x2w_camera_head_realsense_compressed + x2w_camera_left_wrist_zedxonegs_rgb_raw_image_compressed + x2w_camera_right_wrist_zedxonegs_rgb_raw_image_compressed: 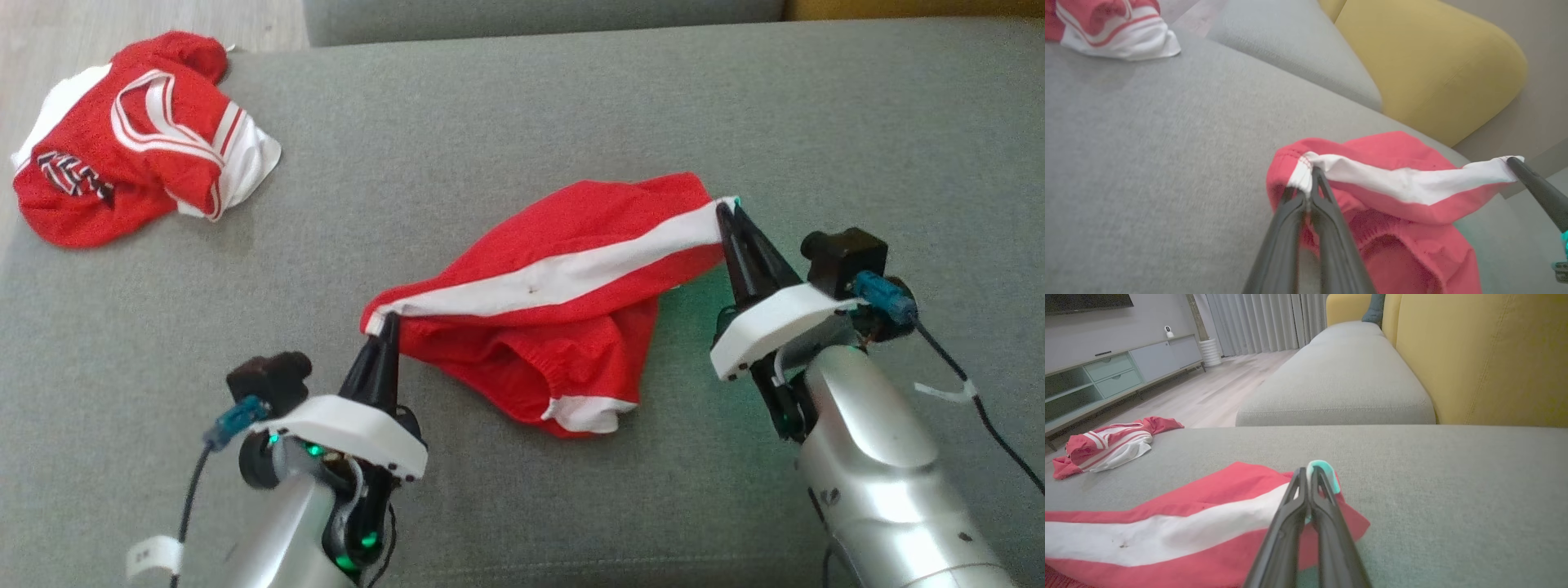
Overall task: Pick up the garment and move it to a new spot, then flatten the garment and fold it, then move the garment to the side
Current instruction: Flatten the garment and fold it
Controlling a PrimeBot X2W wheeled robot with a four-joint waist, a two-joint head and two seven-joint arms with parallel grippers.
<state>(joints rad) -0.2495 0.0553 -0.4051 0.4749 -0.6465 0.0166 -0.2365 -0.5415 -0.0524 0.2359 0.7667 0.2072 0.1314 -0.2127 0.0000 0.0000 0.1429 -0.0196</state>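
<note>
Red shorts (571,237) lie bunched mid-sofa (571,106), their white stripe stretched between the left fingers (380,359) and right fingers (747,257), both clamped shut on its ends. Risk: such thin edge grips may slip under tension, dropping a corner.

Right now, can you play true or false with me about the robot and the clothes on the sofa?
1. The left fingers are shut on one end of the white stripe of the red fabric shorts. True.
2. The right fingers are wide open above the shorts. False: they are shut on the other end of the stripe.
3. The crumpled red and white jersey lies on top of the shorts. False: it lies apart from them, near the far left edge of the grey fabric sofa seat.
4. A yellow padded backrest stands beside the grey seat. True.
</note>
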